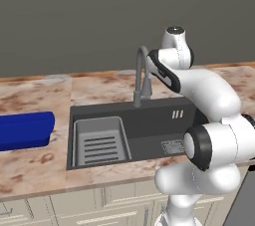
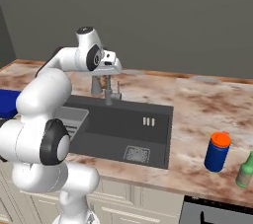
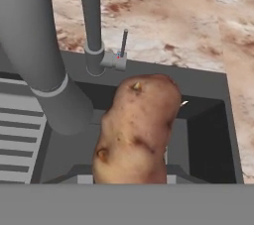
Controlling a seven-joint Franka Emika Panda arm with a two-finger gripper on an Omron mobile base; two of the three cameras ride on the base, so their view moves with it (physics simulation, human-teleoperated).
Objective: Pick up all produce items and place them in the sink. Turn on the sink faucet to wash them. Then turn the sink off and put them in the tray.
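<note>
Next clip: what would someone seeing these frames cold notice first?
The lumpy orange-brown potato looms large in the hand view, gripped in the shut jaws and hanging above the dark sink, next to the grey gooseneck faucet. From the base views, the white arm is bent over the basin near the faucet. A bright-blue tray sits on the counter left of the sink, and a blue container with an orange lid stands to its right.

Matt grey metal faucet, rough blotchy potato, marbled stone counter
</note>
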